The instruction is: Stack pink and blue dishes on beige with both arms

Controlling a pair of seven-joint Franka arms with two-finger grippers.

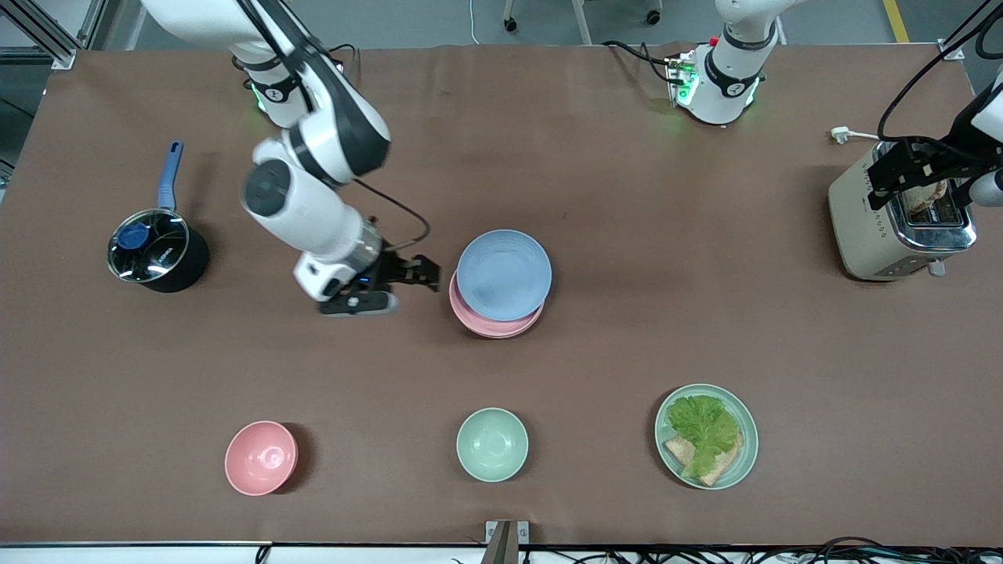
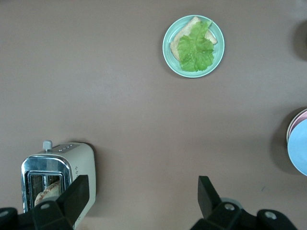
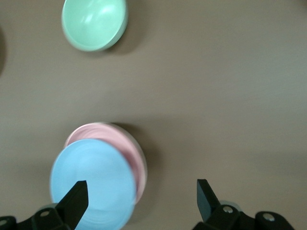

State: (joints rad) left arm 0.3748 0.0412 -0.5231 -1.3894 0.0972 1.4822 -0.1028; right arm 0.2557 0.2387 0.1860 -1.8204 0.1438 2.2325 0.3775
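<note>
The light blue plate (image 1: 504, 274) lies on the pink plate (image 1: 494, 323) near the table's middle, shifted a little off its centre. The same blue plate (image 3: 93, 179) and pink plate (image 3: 122, 143) show in the right wrist view. No beige plate can be made out; anything under the pink one is hidden. My right gripper (image 1: 419, 274) hangs open and empty just beside the stack, toward the right arm's end; in its own view the right gripper (image 3: 141, 201) straddles the stack's edge. My left gripper (image 1: 909, 168) is open and empty above the toaster, as the left gripper (image 2: 141, 196) also shows.
A toaster (image 1: 901, 227) with bread in it stands at the left arm's end. A black pot (image 1: 157, 251) with a blue handle sits at the right arm's end. A pink bowl (image 1: 261, 457), a green bowl (image 1: 492, 443) and a green lettuce plate (image 1: 706, 435) line the near edge.
</note>
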